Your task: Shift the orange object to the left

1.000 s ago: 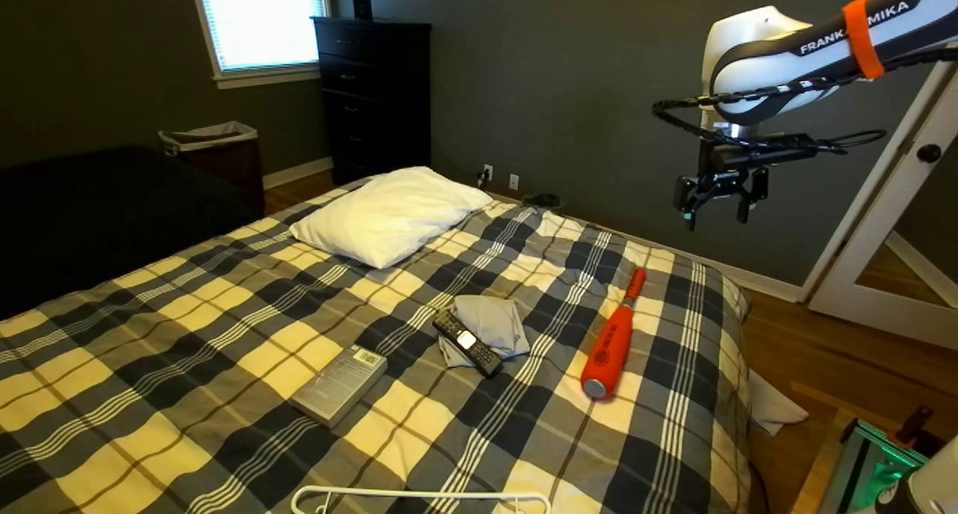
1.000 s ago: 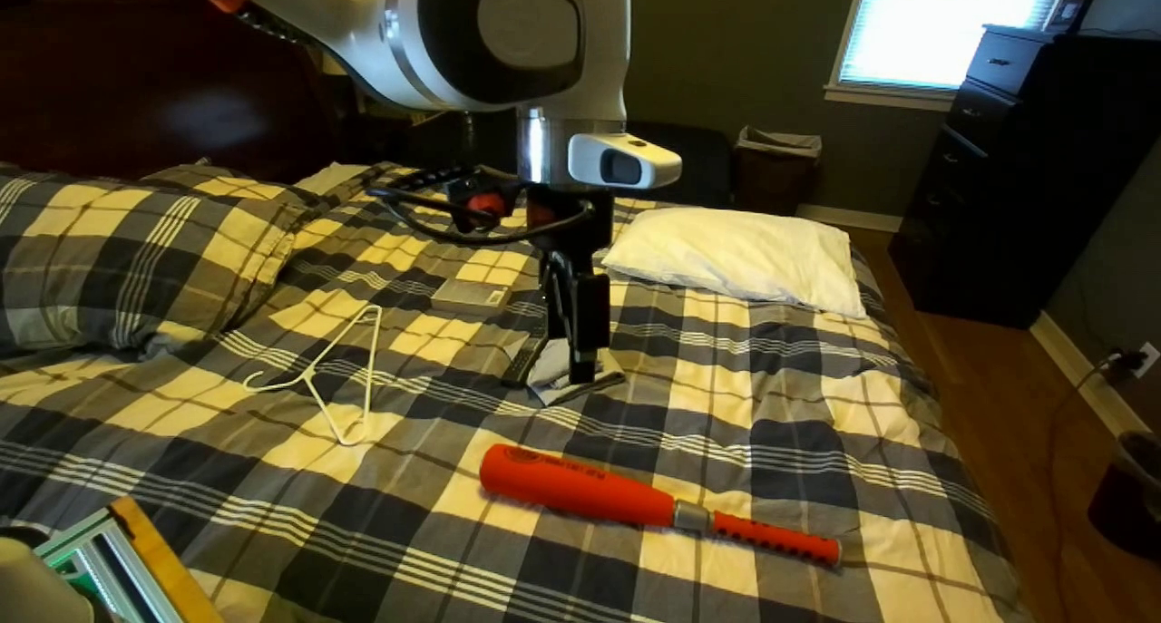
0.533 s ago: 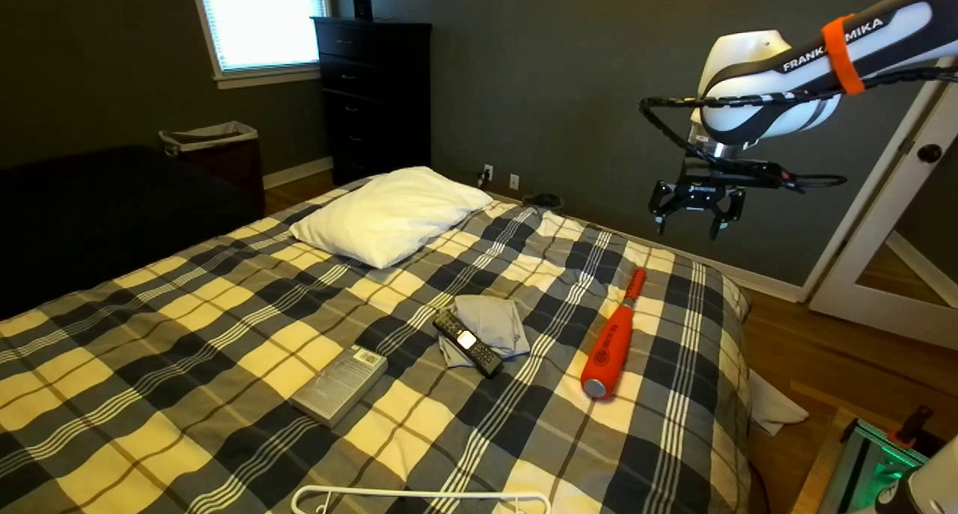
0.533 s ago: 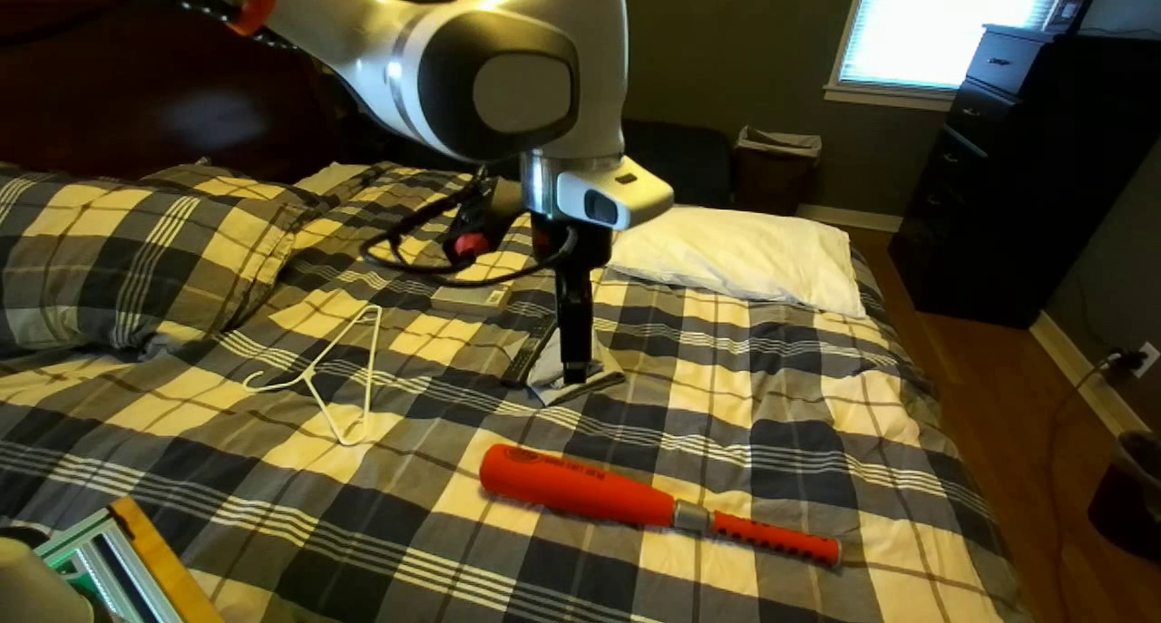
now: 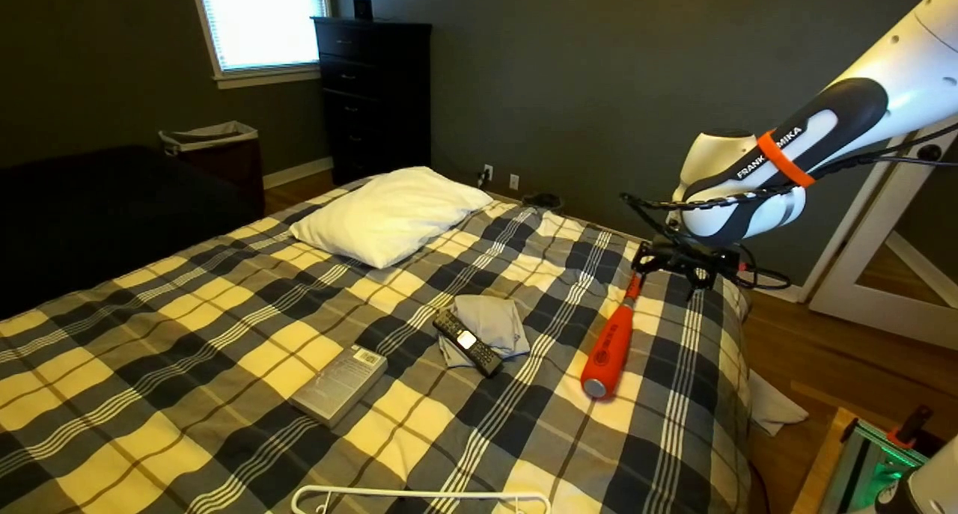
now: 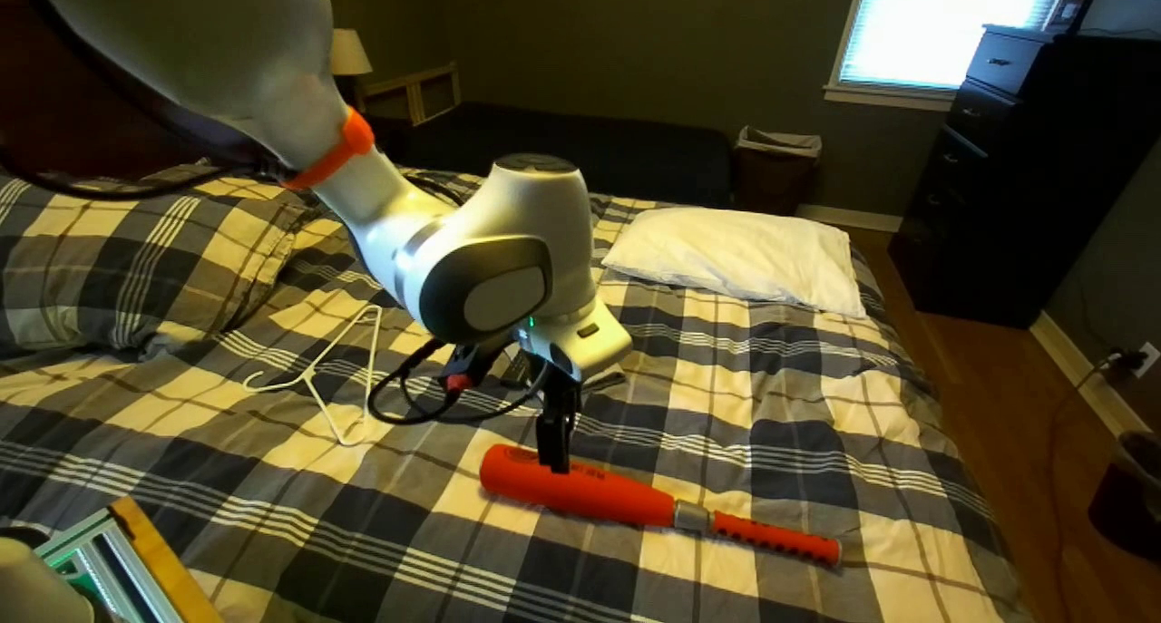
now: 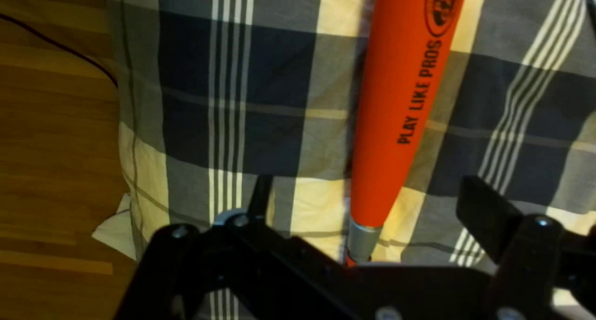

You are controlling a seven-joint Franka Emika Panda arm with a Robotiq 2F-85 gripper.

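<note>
The orange object is an orange-red bat with a grey collar. It lies on the plaid bed in both exterior views (image 5: 610, 349) (image 6: 590, 496). In the wrist view the bat (image 7: 400, 101) runs down between the spread fingers, and the gripper body hides its handle. My gripper (image 7: 368, 189) is open and empty. It hangs above the bat near the handle end in an exterior view (image 5: 666, 276). In an exterior view the gripper (image 6: 553, 464) overlaps the thick part of the bat. The fingers do not appear to touch it.
A black remote (image 5: 468, 342) lies on a grey cloth (image 5: 498, 323) left of the bat. A flat grey box (image 5: 340, 387), a white hanger (image 6: 311, 374) and a white pillow (image 5: 389, 215) also lie on the bed. The bed's edge (image 7: 125, 124) drops to a wooden floor.
My arm has come down a long way toward the bat and slightly left in an exterior view. The gripper has turned somewhat and stays open. The bat has not moved.
</note>
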